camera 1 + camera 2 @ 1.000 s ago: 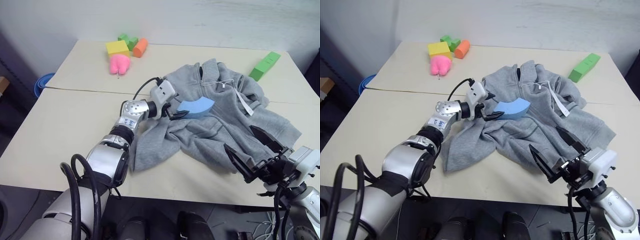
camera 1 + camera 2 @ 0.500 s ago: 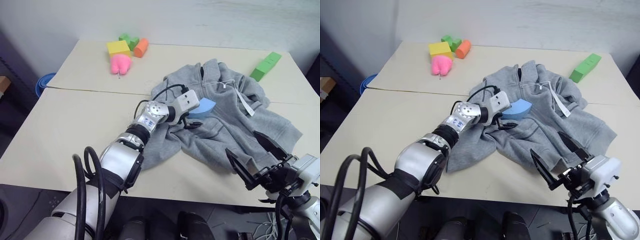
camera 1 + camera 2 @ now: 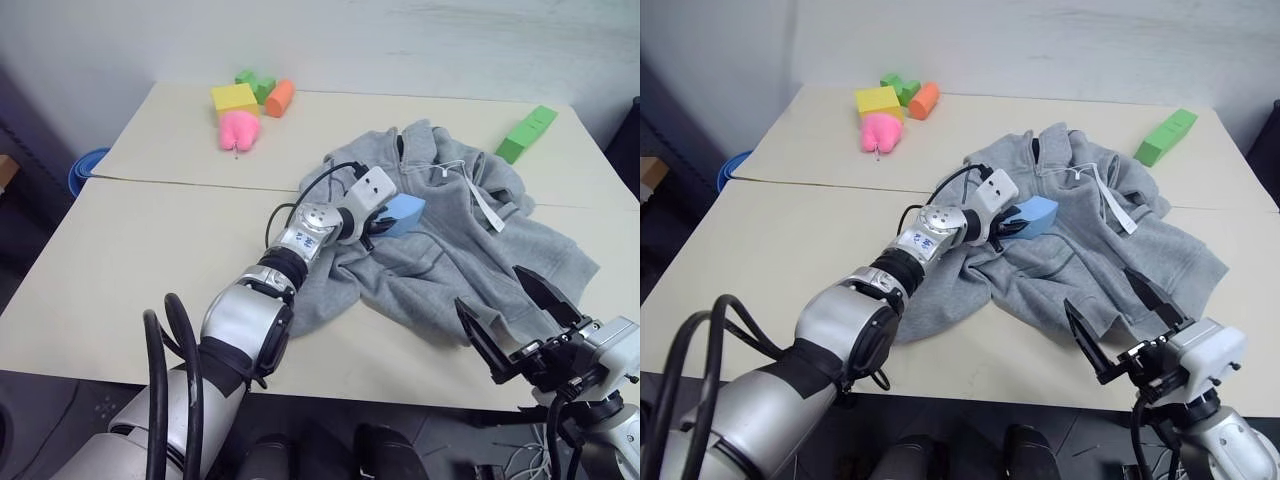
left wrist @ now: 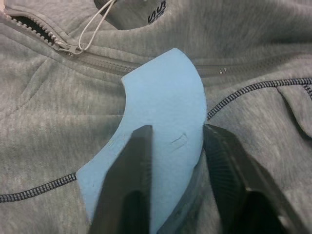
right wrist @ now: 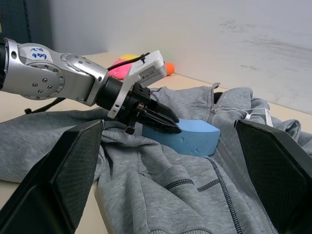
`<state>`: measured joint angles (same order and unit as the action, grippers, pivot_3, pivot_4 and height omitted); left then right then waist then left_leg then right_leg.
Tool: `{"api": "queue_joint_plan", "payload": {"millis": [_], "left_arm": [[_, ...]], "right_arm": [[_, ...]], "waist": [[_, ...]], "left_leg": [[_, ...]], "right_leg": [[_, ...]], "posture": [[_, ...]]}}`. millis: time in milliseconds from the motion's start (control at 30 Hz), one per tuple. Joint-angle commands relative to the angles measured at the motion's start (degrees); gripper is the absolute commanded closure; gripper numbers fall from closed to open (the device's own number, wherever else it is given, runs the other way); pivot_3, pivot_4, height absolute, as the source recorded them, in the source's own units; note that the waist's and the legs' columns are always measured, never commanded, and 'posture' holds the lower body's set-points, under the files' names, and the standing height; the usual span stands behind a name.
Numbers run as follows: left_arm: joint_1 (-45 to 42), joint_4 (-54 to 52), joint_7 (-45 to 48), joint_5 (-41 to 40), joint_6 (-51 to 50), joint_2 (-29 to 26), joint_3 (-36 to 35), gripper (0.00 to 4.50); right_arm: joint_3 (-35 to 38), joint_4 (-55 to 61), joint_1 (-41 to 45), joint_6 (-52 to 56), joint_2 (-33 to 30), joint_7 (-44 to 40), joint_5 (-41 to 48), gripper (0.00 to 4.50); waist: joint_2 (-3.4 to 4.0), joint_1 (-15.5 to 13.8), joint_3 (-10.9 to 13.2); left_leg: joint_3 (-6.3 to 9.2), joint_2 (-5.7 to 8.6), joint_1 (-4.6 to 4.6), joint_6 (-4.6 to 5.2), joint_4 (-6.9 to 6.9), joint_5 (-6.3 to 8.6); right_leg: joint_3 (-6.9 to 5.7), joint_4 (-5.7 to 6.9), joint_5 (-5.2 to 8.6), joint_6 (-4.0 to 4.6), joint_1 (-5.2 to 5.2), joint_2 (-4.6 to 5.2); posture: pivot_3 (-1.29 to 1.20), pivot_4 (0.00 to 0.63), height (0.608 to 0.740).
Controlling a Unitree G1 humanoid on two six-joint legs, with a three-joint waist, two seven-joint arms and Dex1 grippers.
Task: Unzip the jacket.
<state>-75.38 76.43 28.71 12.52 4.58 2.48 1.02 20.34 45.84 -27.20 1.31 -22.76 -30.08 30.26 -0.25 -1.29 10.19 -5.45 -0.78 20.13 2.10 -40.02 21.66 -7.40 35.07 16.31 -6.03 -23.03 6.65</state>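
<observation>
A grey jacket (image 3: 450, 240) lies crumpled on the beige tabletop (image 3: 150, 250), toward its right half, with the hood and collar toward the far edge and the body spread toward the near right corner. Its zipper is still closed along the front; in the left wrist view the metal zipper pull (image 4: 68, 48) sits near the collar, next to a white drawstring (image 4: 95, 24). A blue foam piece (image 3: 1032, 216) rests on the chest of the jacket, just below the collar. The left gripper (image 4: 175, 146) reaches over the jacket, its jaws closing on the blue foam piece, one black finger on its top face and the other against its edge. The right gripper (image 3: 520, 315) hovers at the near right corner of the tabletop, jaws wide apart and holding nothing. Well apart from the jacket, a yellow block (image 3: 235, 97), an orange block (image 3: 279, 96), a pink toy (image 3: 239, 128) and a green piece (image 3: 250, 78) cluster at the far left, and a green block (image 3: 527, 131) lies at the far right.
</observation>
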Motion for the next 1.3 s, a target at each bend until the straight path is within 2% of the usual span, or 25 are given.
{"api": "queue_joint_plan", "payload": {"millis": [33, 100, 367, 467, 733, 833, 1000, 1200, 1267, 1300], "left_arm": [[3.50, 1.64, -2.08, 0.16, -1.13, -3.15, -0.67, 4.12], [4.07, 1.32, -1.78, -1.31, -0.68, -3.83, -1.99, 4.48], [5.38, -1.78, 7.44, -13.35, 5.14, -7.24, -12.27, 4.48], [5.21, -3.25, 10.87, -17.70, 5.69, -8.89, -15.90, 4.48], [5.70, -5.67, 12.00, -23.22, 3.04, -16.18, -20.26, 4.48], [6.47, -6.55, 12.79, -24.05, 2.47, -17.88, -20.49, 3.91], [9.55, -11.56, 21.16, -23.47, 3.06, -19.70, -17.27, 2.34], [11.34, -17.99, 26.14, -23.85, -3.33, -16.08, -12.03, 0.35], [10.89, -18.90, 25.89, -24.23, -8.31, -13.83, -10.73, 0.03], [10.53, -18.88, 24.72, -24.42, -10.71, -12.77, -10.48, 0.03]], "right_arm": [[0.47, 1.45, 0.84, -1.24, -0.39, -0.28, 0.50, 0.00], [0.42, 0.85, 1.65, -1.16, -0.56, -0.57, 0.73, 0.00], [-1.22, -0.62, 4.38, -0.10, -0.74, -1.24, 0.74, 0.00], [-1.35, -0.71, 4.51, -0.07, -0.81, -1.32, 0.88, 0.00], [-2.82, -2.14, 6.45, 0.50, -1.03, -1.83, 0.99, 0.00], [-3.30, -2.79, 7.63, 0.78, -1.29, -2.04, 1.04, 0.00], [-3.24, -3.56, 8.89, 1.33, -2.14, -2.66, 1.75, 0.00], [-2.92, -3.90, 8.79, 1.24, -2.54, -3.49, 2.51, 0.00], [-2.87, -3.88, 8.79, 1.18, -2.59, -3.59, 2.66, 0.00], [-2.83, -3.87, 8.75, 1.15, -2.60, -3.62, 2.74, 0.00]], "waist": [[-0.03, 0.44, -0.13], [-0.04, 0.91, -0.15], [-0.05, 1.29, -0.15], [-0.07, 0.32, -0.14], [-0.10, -0.10, -0.12], [-0.09, -0.05, -0.12], [-0.09, -0.13, -0.12], [-0.10, -0.33, -0.12], [-0.10, -0.26, -0.12], [-0.10, -0.22, -0.12]], "left_leg": [[-0.03, -0.01, -0.03, -0.02, 0.02, 0.00], [-0.05, -0.05, -0.12, -0.04, 0.03, 0.00], [-0.18, -0.18, -0.33, -0.10, 0.09, 0.03], [-0.13, -0.06, 0.18, -0.07, -0.08, 0.01], [-0.11, 0.11, 0.21, 0.03, -0.09, 0.07], [-0.12, 0.11, 0.19, 0.02, -0.09, 0.07], [-0.12, 0.12, 0.20, 0.01, -0.09, 0.07], [-0.05, 0.20, 0.22, 0.01, -0.16, 0.07], [-0.05, 0.21, 0.21, 0.01, -0.15, 0.07], [-0.05, 0.22, 0.20, 0.01, -0.15, 0.07]], "right_leg": [[0.04, 0.03, 0.00, 0.00, 0.00, -0.02], [0.09, 0.08, 0.01, 0.01, 0.00, -0.05], [0.30, 0.34, 0.05, 0.10, -0.07, -0.02], [0.29, 0.50, 0.05, 0.09, -0.58, 0.05], [0.26, 0.44, 0.03, 0.06, -0.55, 0.06], [0.26, 0.45, 0.03, 0.06, -0.55, 0.04], [0.26, 0.45, 0.03, 0.06, -0.55, 0.03], [0.19, 0.43, 0.03, 0.06, -0.45, 0.05], [0.19, 0.43, 0.03, 0.05, -0.45, 0.03], [0.20, 0.43, 0.03, 0.06, -0.45, 0.03]], "posture": [[0.00, 0.150, 0.740], [0.00, 0.150, 0.740], [0.00, 0.150, 0.740], [0.00, 0.150, 0.740], [0.00, 0.150, 0.740], [0.00, 0.150, 0.740], [0.00, 0.150, 0.740], [0.00, 0.150, 0.740], [0.00, 0.150, 0.740], [0.00, 0.150, 0.740]]}}
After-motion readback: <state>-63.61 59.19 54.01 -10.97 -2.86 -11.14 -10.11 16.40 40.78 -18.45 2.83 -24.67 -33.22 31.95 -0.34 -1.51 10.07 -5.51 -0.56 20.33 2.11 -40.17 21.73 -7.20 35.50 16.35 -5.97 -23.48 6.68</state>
